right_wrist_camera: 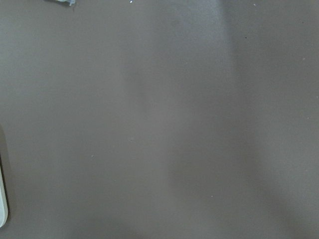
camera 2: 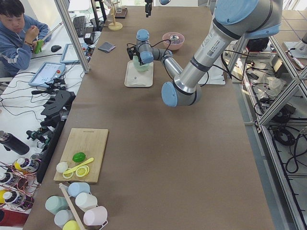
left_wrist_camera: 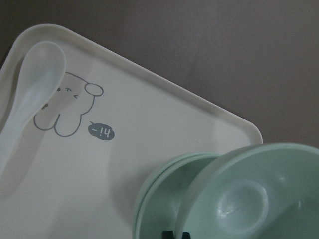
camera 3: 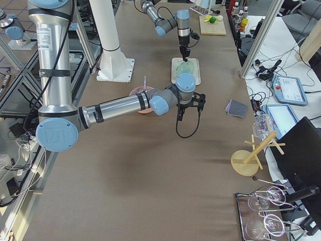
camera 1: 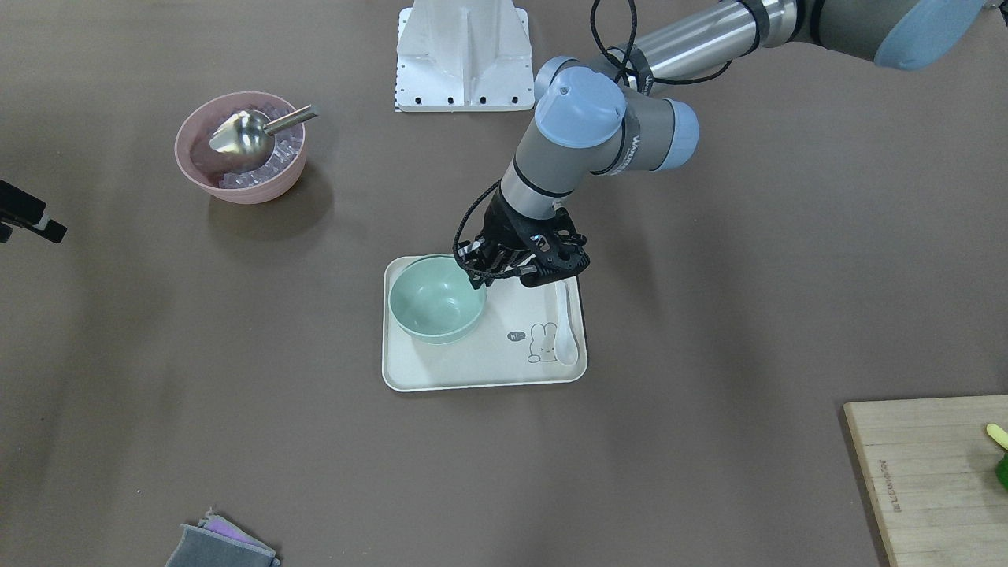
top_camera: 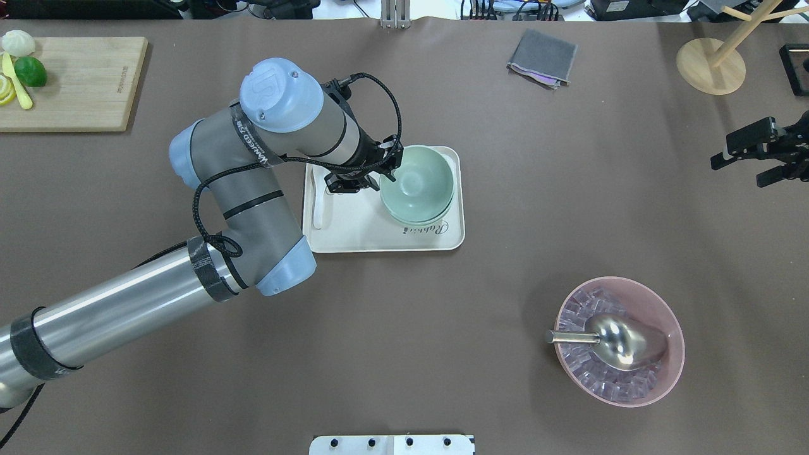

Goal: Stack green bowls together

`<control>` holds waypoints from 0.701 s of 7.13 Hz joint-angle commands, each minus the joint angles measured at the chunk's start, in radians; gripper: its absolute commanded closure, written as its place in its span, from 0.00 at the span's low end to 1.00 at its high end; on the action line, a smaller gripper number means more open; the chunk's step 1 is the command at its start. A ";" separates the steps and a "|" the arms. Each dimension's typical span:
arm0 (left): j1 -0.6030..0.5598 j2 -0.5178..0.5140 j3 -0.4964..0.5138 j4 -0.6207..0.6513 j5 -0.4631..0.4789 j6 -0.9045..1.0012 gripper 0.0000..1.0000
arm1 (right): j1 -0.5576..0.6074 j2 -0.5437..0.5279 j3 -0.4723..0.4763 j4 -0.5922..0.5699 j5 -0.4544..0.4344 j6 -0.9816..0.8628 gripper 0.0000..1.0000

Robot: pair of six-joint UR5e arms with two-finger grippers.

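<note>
**A:** What's at the upper left of the overhead view?

**B:** A wooden cutting board (top_camera: 82, 88) with a lime and lemon slices on it. Right of it the left arm reaches toward the centre.

**A:** And its gripper?

**B:** The left gripper (top_camera: 387, 172) is releasing the left rim of the top green bowl (top_camera: 420, 180). That bowl sits offset in the lower green bowls (top_camera: 422, 218), on the right half of the cream tray (top_camera: 360, 234). A white spoon (top_camera: 318, 208) lies on the tray's left edge.

**A:** Further right?

**B:** A gray cloth (top_camera: 542, 60) lies at the top of the counter (top_camera: 505, 284). At lower right a pink bowl (top_camera: 670, 373) of ice holds a metal scoop (top_camera: 622, 341). The right gripper (top_camera: 758, 155) is at the right edge, fingers apart, holding nothing.
</note>
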 commanded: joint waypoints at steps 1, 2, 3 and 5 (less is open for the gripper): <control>-0.019 0.109 -0.123 0.042 -0.021 0.010 0.02 | 0.008 0.003 0.001 0.000 0.001 0.000 0.00; -0.086 0.192 -0.222 0.132 -0.121 0.086 0.02 | 0.016 0.001 0.001 0.000 0.001 -0.011 0.00; -0.171 0.283 -0.347 0.258 -0.207 0.307 0.02 | 0.031 -0.012 -0.001 -0.002 0.001 -0.050 0.00; -0.244 0.552 -0.587 0.426 -0.205 0.712 0.02 | 0.083 -0.075 -0.039 -0.050 -0.018 -0.330 0.00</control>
